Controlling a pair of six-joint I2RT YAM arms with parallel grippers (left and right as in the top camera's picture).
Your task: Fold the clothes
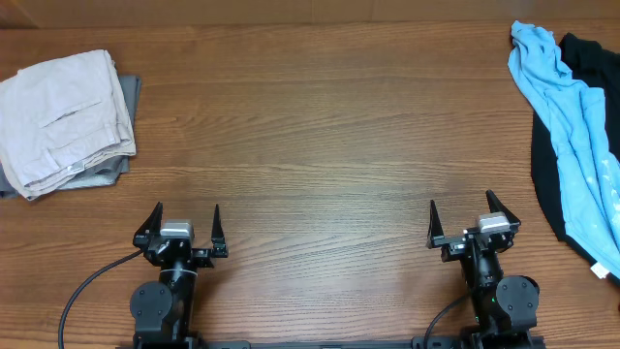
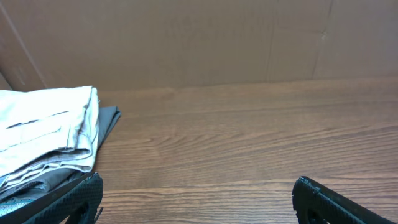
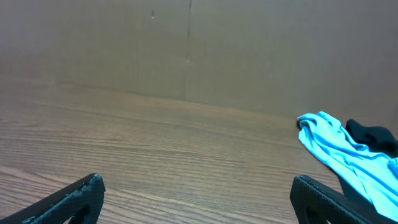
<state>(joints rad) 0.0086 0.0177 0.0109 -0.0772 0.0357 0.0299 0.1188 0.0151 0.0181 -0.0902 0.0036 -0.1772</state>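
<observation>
The pale beige shorts [image 1: 63,116] lie folded at the table's far left, on top of a folded grey garment [image 1: 126,97]. They also show at the left of the left wrist view [image 2: 46,134], grey garment [image 2: 109,118] under them. My left gripper [image 1: 186,221] is open and empty near the front edge, well to the right of and nearer than the shorts; its fingertips frame bare wood [image 2: 198,186]. My right gripper [image 1: 460,215] is open and empty at the front right [image 3: 198,186].
A light blue garment [image 1: 572,126] lies crumpled over a black garment [image 1: 591,58] at the table's right edge; both show at the right of the right wrist view [image 3: 339,152]. A brown cardboard wall [image 2: 205,43] stands behind the table.
</observation>
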